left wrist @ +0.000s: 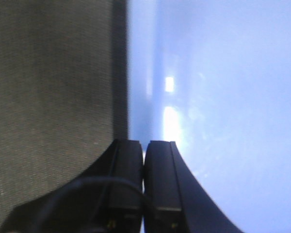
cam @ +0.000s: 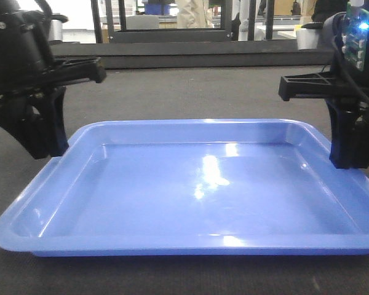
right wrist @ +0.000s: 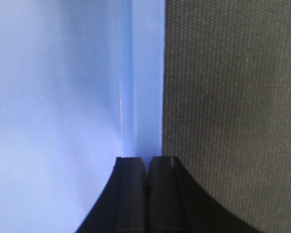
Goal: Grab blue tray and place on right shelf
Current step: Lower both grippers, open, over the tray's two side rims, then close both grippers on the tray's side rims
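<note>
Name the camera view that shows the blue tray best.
The exterior front-facing view: nearly the whole blue tray shows there, with its rim, walls and glossy floor. Each wrist view shows only a blurred stretch of one side edge, close up.

The tray [cam: 184, 190] sits on the table [cam: 190, 92] between left hand [cam: 47, 146] and right hand [cam: 349, 157].

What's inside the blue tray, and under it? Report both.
Nothing lies inside the blue tray: only its bare glossy floor with light glare. A dark mat shows all around it; whatever is directly beneath is covered by the tray itself.
</note>
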Tool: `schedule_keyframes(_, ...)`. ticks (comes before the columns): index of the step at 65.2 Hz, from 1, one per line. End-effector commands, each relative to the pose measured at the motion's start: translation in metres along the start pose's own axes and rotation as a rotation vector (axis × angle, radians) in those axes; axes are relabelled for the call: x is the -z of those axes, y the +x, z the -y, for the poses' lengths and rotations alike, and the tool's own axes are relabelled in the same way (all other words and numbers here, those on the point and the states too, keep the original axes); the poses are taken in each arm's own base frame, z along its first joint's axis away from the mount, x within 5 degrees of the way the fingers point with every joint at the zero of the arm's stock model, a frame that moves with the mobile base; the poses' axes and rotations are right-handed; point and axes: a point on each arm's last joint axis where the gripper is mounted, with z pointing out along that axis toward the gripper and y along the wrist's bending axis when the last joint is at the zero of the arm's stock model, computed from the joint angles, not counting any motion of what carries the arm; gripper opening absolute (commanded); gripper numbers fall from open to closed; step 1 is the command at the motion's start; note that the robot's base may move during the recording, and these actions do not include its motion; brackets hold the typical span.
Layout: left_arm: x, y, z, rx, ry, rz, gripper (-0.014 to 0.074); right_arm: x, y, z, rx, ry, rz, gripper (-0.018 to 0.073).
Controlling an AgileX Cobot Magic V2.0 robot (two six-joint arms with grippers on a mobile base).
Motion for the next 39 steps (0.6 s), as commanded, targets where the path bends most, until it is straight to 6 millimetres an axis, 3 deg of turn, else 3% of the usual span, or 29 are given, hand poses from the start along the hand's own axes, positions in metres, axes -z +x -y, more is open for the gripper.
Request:
schedule_keyframes(1, 0.021, -0.003, 0.01, -0.06, -0.011, 0.101, 0.014, 0.019, -0.004, -0.001, 0.001, -0.019, 0.064, 0.0141)
schedule_keyframes(7, 0.021, -0.003, 0.007, 0.017, -0.052, 0.108, 0.0245, 0.019, -0.004, -0.001, 0.001, -0.018, 0.062, 0.0347)
schedule_keyframes(14, 0.021, -0.003, 0.004, 0.043, -0.061, 0.1, 0.0283, 0.019, -0.004, -0.001, 0.001, -0.019, 0.064, 0.0521)
schedule_keyframes(39, -0.001, -0.007, 0.009, 0.078, -0.03, 0.05, 0.0279, -0.001, -0.008, -0.003, -0.009, -0.006, 0.007, 0.0541)
